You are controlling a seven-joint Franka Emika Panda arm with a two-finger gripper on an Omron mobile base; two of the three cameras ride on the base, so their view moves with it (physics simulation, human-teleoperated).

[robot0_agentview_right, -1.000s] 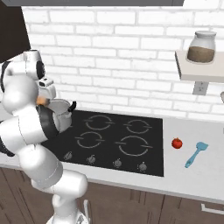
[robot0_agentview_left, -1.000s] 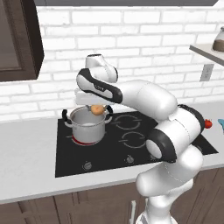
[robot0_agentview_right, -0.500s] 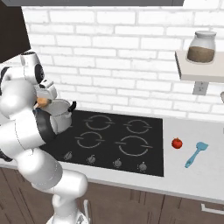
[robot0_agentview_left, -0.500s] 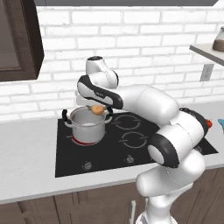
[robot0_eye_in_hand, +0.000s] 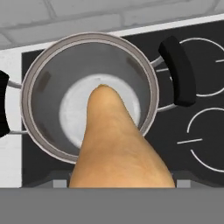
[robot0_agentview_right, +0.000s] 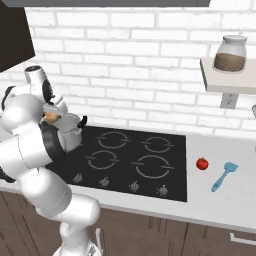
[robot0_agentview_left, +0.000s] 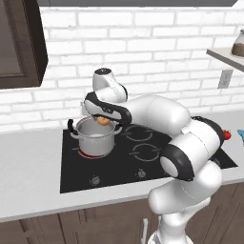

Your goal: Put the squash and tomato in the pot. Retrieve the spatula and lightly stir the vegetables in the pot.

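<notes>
My gripper (robot0_agentview_left: 102, 119) is shut on the squash (robot0_agentview_left: 103, 121), a tan-yellow vegetable hanging just above the open mouth of the pot (robot0_agentview_left: 95, 140). The hand view looks straight down: the squash (robot0_eye_in_hand: 116, 144) points into the pot (robot0_eye_in_hand: 46, 98), whose steel bottom is bare, with black handles on both sides. From the right the squash (robot0_agentview_right: 50, 116) shows above the pot (robot0_agentview_right: 72, 136), partly behind my arm. The tomato (robot0_agentview_right: 202, 163) and the teal spatula (robot0_agentview_right: 223, 176) lie on the counter right of the cooktop. The tomato (robot0_agentview_left: 227, 135) peeks out behind my arm.
The pot stands on the left burner of the black cooktop (robot0_agentview_right: 145, 165). A shelf (robot0_agentview_right: 225, 82) with a glass jar (robot0_agentview_right: 230, 54) hangs on the brick wall at the right. A dark cabinet (robot0_agentview_left: 19, 43) hangs at the upper left.
The hand has sunk slightly toward the pot with the squash still in it. Tomato and spatula lie where they were.
</notes>
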